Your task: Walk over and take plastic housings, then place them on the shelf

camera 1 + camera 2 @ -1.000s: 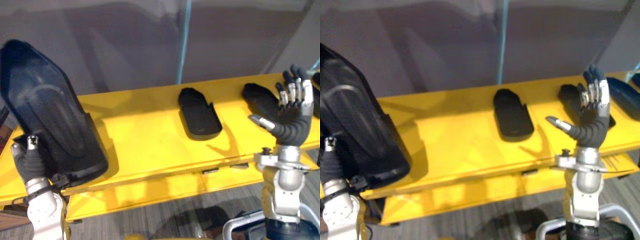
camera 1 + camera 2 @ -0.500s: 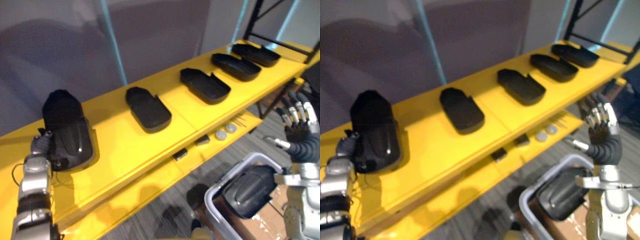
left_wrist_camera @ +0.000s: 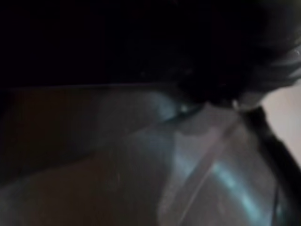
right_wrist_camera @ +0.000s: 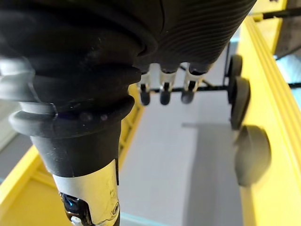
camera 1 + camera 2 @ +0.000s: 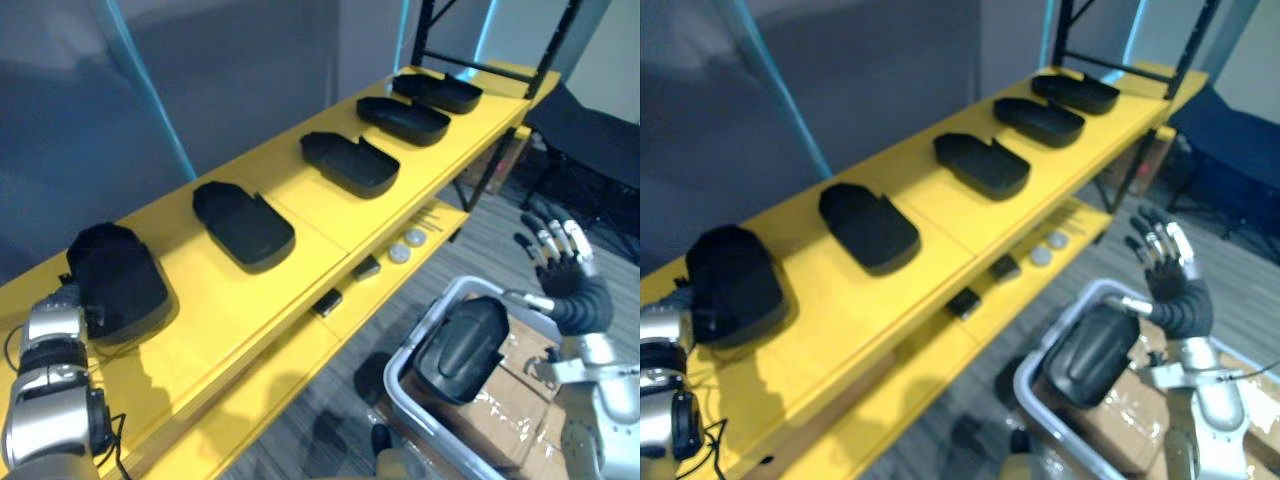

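1. Nearest, at lower right, a grey plastic bin (image 5: 398,368) sat on a brown cardboard box (image 5: 510,415). It held one black moulded plastic housing (image 5: 460,345), tilted against the bin's wall, probably stock waiting to be taken.
2. The right hand (image 5: 560,270) hovered above the bin, open with fingers spread, holding nothing.
3. At lower left, the left hand (image 5: 68,300) met the near end of a black domed plastic housing (image 5: 118,285) lying on the long yellow metal shelf (image 5: 300,250) — whether it gripped could not be told.
4. On the lower yellow ledge (image 5: 290,350) lay small dark blocks (image 5: 327,302) and pale round discs (image 5: 400,254).
5. Farther along the shelf, a second housing (image 5: 243,225), third housing (image 5: 350,163), fourth housing (image 5: 403,118) and fifth housing (image 5: 437,90) lay hollow side up, well apart — apparently set out in an orderly row.
6. No label or writing could be read.
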You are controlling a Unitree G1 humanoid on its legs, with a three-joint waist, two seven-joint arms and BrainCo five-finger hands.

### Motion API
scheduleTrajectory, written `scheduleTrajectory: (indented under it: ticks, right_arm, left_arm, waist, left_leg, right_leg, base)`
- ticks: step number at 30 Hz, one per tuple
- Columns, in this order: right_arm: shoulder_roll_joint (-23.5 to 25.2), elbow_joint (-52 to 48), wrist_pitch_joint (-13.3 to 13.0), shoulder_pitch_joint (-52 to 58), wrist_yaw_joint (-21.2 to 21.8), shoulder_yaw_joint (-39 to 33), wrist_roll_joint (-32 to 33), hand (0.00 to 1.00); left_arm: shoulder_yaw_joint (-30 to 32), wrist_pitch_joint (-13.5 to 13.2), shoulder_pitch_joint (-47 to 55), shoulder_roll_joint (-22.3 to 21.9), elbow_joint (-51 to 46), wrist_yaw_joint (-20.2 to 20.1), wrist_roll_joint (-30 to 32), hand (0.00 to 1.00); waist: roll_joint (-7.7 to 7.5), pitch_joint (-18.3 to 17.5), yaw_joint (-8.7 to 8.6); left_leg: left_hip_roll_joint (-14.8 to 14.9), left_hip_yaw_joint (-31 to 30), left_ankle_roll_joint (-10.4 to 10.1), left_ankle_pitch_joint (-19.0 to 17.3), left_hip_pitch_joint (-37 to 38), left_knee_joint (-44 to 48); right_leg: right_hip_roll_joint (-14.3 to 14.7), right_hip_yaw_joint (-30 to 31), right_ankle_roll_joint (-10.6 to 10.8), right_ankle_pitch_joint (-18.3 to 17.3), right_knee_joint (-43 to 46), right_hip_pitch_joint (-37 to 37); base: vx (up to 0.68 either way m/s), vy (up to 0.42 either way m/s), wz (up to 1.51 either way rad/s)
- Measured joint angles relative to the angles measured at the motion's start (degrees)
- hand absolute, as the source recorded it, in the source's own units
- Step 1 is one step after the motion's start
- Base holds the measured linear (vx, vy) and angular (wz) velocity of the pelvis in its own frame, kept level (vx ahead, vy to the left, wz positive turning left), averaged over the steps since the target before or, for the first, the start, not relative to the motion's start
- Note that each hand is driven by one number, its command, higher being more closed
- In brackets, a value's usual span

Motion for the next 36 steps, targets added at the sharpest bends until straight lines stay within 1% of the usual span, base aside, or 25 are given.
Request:
scheduleTrajectory:
  ticks: [2, 3, 7, 9, 11, 13, 15, 17, 19, 24, 27, 29, 34, 36]
  right_arm:
    - [0.0, 0.0, 0.0, 0.0, -0.5, 0.8, 0.0, 0.0]
    - [0.0, 0.0, 0.0, 0.0, -0.7, 1.4, 0.0, 0.0]
    - [0.1, 0.0, 0.0, 0.0, -1.8, 2.6, 0.0, 0.0]
    - [0.1, 0.0, 0.0, 0.0, -1.9, 3.0, -0.1, 0.0]
    - [0.1, 0.2, 0.0, 0.0, -2.1, 3.9, -0.1, 0.0]
    - [0.1, 0.2, 0.0, -0.1, -2.9, 4.4, -0.1, 0.0]
    - [0.1, 0.2, 0.0, -0.3, -3.3, 4.8, -0.1, 0.0]
    - [0.1, 0.7, 0.0, -0.7, -4.1, 4.9, -0.1, 0.0]
    - [0.1, 0.7, 0.0, -0.7, -4.2, 4.8, -0.1, 0.0]
    - [0.1, 0.7, 0.0, -0.8, -4.1, 4.8, -0.1, 0.0]
    - [0.0, 0.7, 0.0, -0.8, -4.1, 4.8, -0.1, 0.0]
    - [0.0, 0.7, 0.0, -1.1, -4.2, 4.9, -0.1, 0.0]
    - [0.0, 0.7, 0.0, -1.5, -4.3, 4.9, -0.1, 0.0]
    - [0.0, 0.9, 0.0, -1.6, -4.4, 5.0, -0.1, 0.0]
  left_arm:
    - [1.1, 0.6, -0.8, 0.1, 0.1, 0.0, 1.0, 1.0]
    - [1.2, 0.7, -1.2, 0.1, 0.3, 0.0, 2.1, 1.0]
    - [1.3, 0.6, -1.2, 0.1, 0.3, -0.6, 2.2, 1.0]
    - [1.4, 0.2, -1.2, 0.1, 0.2, -1.4, 2.7, 1.0]
    - [1.4, -0.6, -1.2, 0.1, 0.2, -1.8, 4.1, 1.0]
    - [1.3, -0.9, -1.1, 0.1, 0.2, -2.2, 4.3, 1.0]
    - [1.3, -2.5, -0.5, 0.0, 0.2, -2.5, 4.3, 1.0]
    - [1.3, -4.5, 0.6, 0.0, 0.2, -3.8, 4.4, 1.0]
    - [1.3, -5.3, 1.2, 0.0, 0.1, -4.6, 4.6, 1.0]
    - [0.9, -5.8, 2.5, 0.1, -1.0, -7.1, 6.5, 1.0]
    - [0.7, -7.0, 3.2, 0.1, -1.8, -8.5, 6.5, 1.0]
    - [0.2, -7.2, 3.3, 0.0, -1.9, -8.8, 6.5, 1.0]
    - [-0.9, -8.8, 5.4, 0.1, -3.3, -10.5, 6.5, 1.0]
    - [-1.5, -9.3, 5.5, 0.1, -3.6, -11.2, 6.5, 1.0]
  waist:
    - [-0.12, 0.8, 0.18]
    - [-0.07, 1.0, 0.36]
    - [0.09, 1.1, 0.56]
    - [0.14, 1.1, 0.93]
    - [0.17, 1.1, 1.18]
    - [0.15, 1.2, 1.31]
    - [0.21, 1.9, 1.37]
    - [0.2, 2.3, 1.67]
    - [0.2, 2.3, 1.7]
    - [0.21, 2.3, 1.84]
    - [0.21, 2.3, 2.05]
    - [0.21, 2.3, 2.31]
    - [0.23, 2.3, 2.47]
    - [0.22, 2.3, 2.89]
  left_leg:
    - [0.0, -0.2, 0.0, 0.0, -0.2, 0.1]
    - [-0.1, -0.3, 0.0, 0.0, -0.3, 0.1]
    - [0.1, -0.8, 0.0, 0.0, -0.2, 0.0]
    - [0.1, -1.0, 0.0, 0.0, -0.4, 0.0]
    - [0.1, -1.5, 0.0, 0.0, -0.4, 0.0]
    - [0.1, -2.1, 0.0, 0.0, -0.3, 0.0]
    - [0.1, -2.5, 0.0, 0.0, -0.3, 0.0]
    - [0.0, -2.5, 0.0, 0.0, -0.4, -0.1]
    - [0.0, -2.5, 0.0, 0.0, -0.4, -0.1]
    - [0.0, -2.4, 0.0, 0.0, -0.4, -0.1]
    - [0.0, -2.5, 0.0, 0.0, -0.4, -0.1]
    - [0.0, -2.6, 0.0, 0.0, -0.4, -0.1]
    - [-0.1, -3.4, 0.0, 0.0, -0.4, -0.1]
    - [-0.2, -3.7, 0.0, 0.0, -0.5, -0.1]
  right_leg:
    - [-0.1, -0.1, 0.0, 0.0, -0.1, 0.0]
    - [-0.1, -0.2, 0.0, 0.2, -0.4, 0.1]
    - [-0.3, -0.8, 0.0, 0.6, -1.4, 1.0]
    - [-0.4, -1.2, 0.0, 0.6, -1.6, 1.1]
    - [-0.4, -1.8, 0.0, 0.6, -1.9, 1.5]
    - [-0.5, -2.3, 0.0, 0.6, -2.5, 2.3]
    - [-0.6, -2.8, 0.0, 0.6, -2.8, 2.9]
    - [-0.6, -3.0, 0.1, 0.6, -2.9, 2.9]
    - [-0.6, -3.1, 0.1, 0.6, -3.1, 3.0]
    - [-0.7, -3.1, 0.2, 0.8, -3.5, 3.1]
    - [-0.7, -3.2, 0.2, 0.9, -3.6, 3.2]
    - [-0.7, -3.3, 0.2, 0.9, -3.6, 3.3]
    - [-0.7, -3.7, 0.2, 0.9, -3.6, 3.8]
    - [-0.7, -3.9, 0.2, 0.9, -3.6, 3.9]
  base:
    - [-0.05, -0.012, 0.04]
    - [-0.04, -0.018, 0.04]
    - [0.0, -0.007, 0.07]
    - [0.0, -0.009, 0.07]
    - [0.0, -0.018, 0.11]
    - [0.0, -0.013, 0.17]
    - [-0.01, -0.01, 0.13]
    - [-0.01, -0.007, 0.03]
    - [0.0, 0.0, 0.0]
    - [0.0, 0.0, 0.0]
    - [0.0, 0.0, 0.0]
    - [-0.03, -0.013, 0.02]
    - [-0.03, -0.013, 0.07]
    - [-0.03, -0.012, 0.06]
